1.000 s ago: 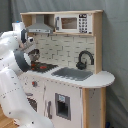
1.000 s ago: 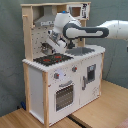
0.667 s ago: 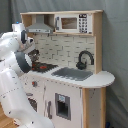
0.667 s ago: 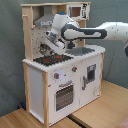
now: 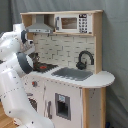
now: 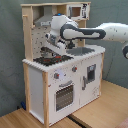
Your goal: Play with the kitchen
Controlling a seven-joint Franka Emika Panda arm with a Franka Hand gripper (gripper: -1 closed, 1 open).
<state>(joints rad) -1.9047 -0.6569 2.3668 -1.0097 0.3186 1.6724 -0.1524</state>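
Observation:
The kitchen [image 5: 70, 85] [image 6: 60, 85] is a tall white and light-wood toy unit. It has a grey hood [image 5: 40, 25], a black faucet [image 5: 85, 59], a sink [image 5: 72, 73] and a dark, red-ringed hob [image 5: 45, 66] [image 6: 52, 59]. Its oven door [image 6: 64, 95] and knobs [image 6: 57, 76] face the camera in the second exterior view. My white arm reaches in over the worktop. The gripper [image 6: 50, 48] hangs low over the hob, just in front of the tile-patterned back [image 6: 37, 37]. In the first exterior view my own arm [image 5: 17, 60] hides the gripper.
A toy microwave [image 5: 75, 22] sits on the upper shelf beside the hood. The kitchen stands on a wooden floor [image 6: 100, 112] in front of a grey curtain [image 5: 117, 60]. The rounded worktop end [image 5: 107, 79] juts out past the sink.
The arm's wrist has sunk slightly toward the hob and edged a little toward the tile-patterned back. The kitchen itself has not moved.

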